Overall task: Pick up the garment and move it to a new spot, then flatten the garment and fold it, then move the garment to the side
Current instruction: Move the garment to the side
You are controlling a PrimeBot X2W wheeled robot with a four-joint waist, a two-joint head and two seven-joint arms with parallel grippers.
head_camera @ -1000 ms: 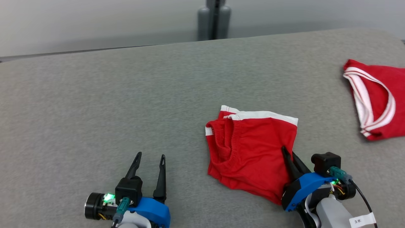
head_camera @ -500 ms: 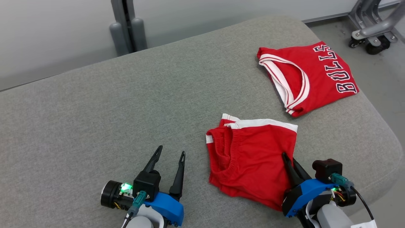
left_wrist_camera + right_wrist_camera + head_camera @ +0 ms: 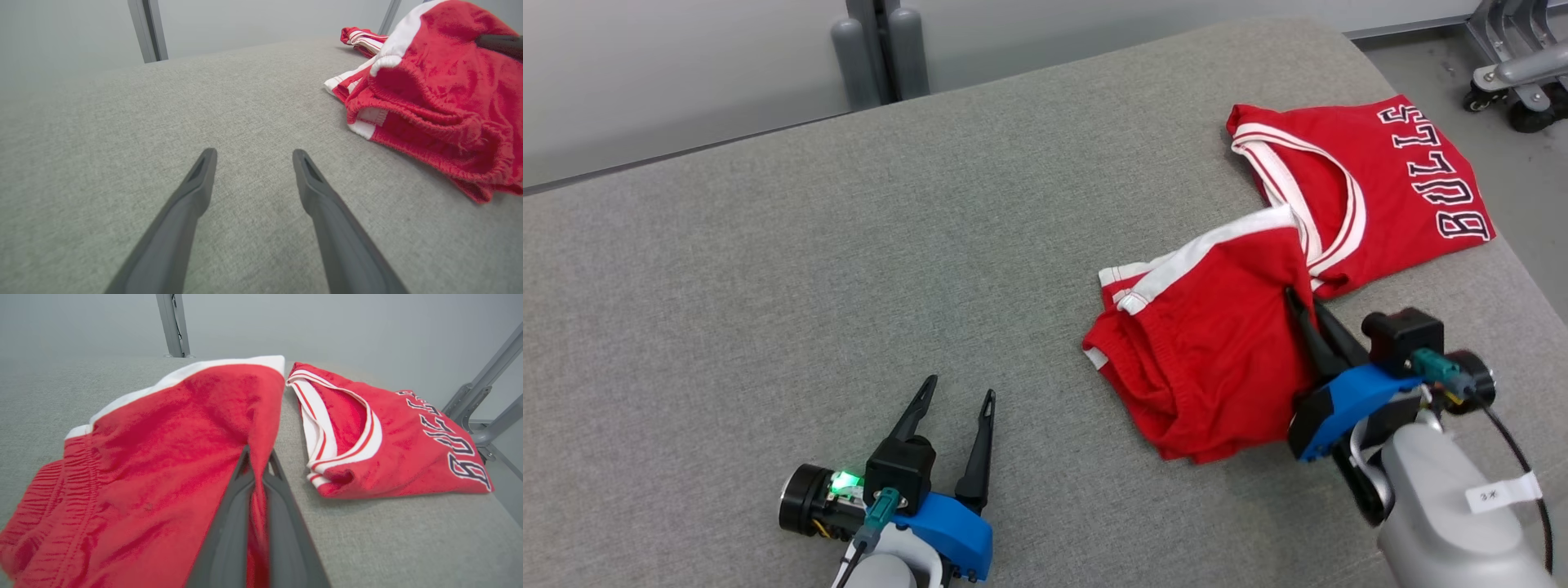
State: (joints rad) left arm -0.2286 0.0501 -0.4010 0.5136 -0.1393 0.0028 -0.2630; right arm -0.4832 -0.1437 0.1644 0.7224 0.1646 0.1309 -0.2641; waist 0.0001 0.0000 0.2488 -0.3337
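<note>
Shorts point(image 3: 1209, 359), red with white trim — are lying bunched on the grey padded surface point(image 3: 849, 245), right edge lifted, just beside a red Bulls jersey point(image 3: 1396, 188). Right gripper point(image 3: 1303, 298) is clamping that edge, fingers together on cloth. Left gripper point(image 3: 959, 387) is hovering apart — fingers spread, holding nothing.

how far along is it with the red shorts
Done: the red shorts look folded over on themselves. In hand: the right tool is shut on their edge, with that side raised off the gray pad, next to the folded jersey. The left tool is open over bare pad. Left: set the shorts down at the side and let go.
</note>
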